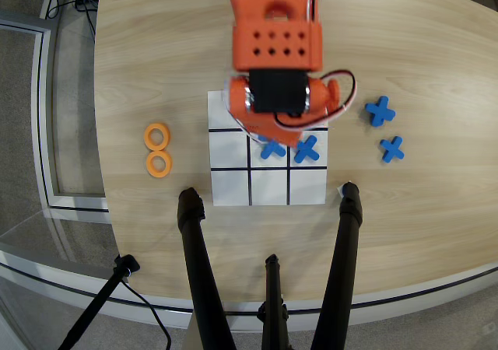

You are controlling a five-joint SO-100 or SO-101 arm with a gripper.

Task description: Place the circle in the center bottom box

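Two orange circles point(156, 136) point(159, 163) lie flat on the wood table, touching each other, left of the white 3x3 board point(229, 180). The center bottom box point(269, 187) is a bare white cell. My orange arm hangs over the board's top row. Its gripper point(272, 137) points down under the wrist motor, and the fingertips are mostly hidden by the arm body. No circle shows in it. Blue X pieces sit in the middle cell point(270, 150), partly covered by the arm, and in the cell to its right point(307, 148).
Two more blue X pieces point(380, 110) point(391, 148) lie on the table right of the board. Three black tripod legs point(196, 249) point(347, 237) point(271, 288) rise from the near edge, just below the board. The table edge curves along the left and the bottom.
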